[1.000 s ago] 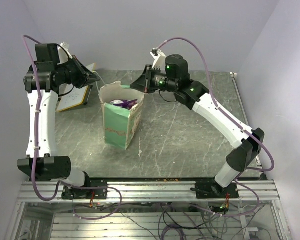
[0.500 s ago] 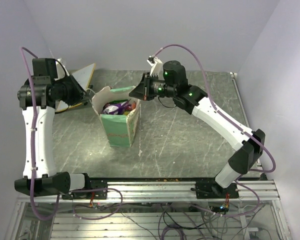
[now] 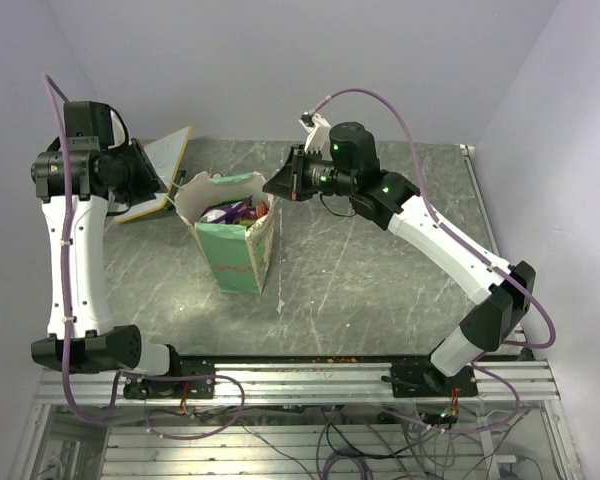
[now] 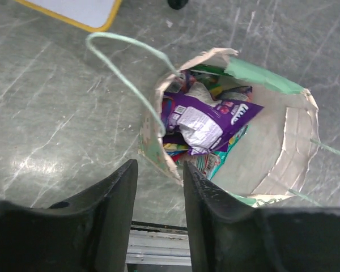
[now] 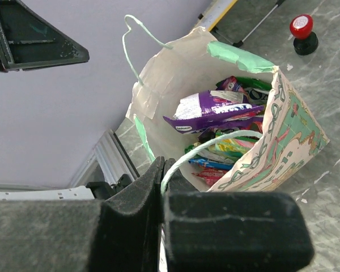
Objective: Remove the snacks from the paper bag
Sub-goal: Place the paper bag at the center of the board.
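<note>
Inside pinched right gripper, paper bag handle

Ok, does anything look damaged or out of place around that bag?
Yes. The paper bag has a ragged, crumpled rim, and a mint-green strip looks torn along one edge. Nothing has spilled; the snacks sit inside.

A mint-green and cream paper bag stands upright and open on the grey marbled tabletop, its plain cream mouth spread wide and one corner of the rim showing green. A thin pale string handle loops out from the rim. Inside, shiny snack packets lie heaped below the rim, a crumpled purple packet uppermost, slanting across green, teal and red ones.
</note>
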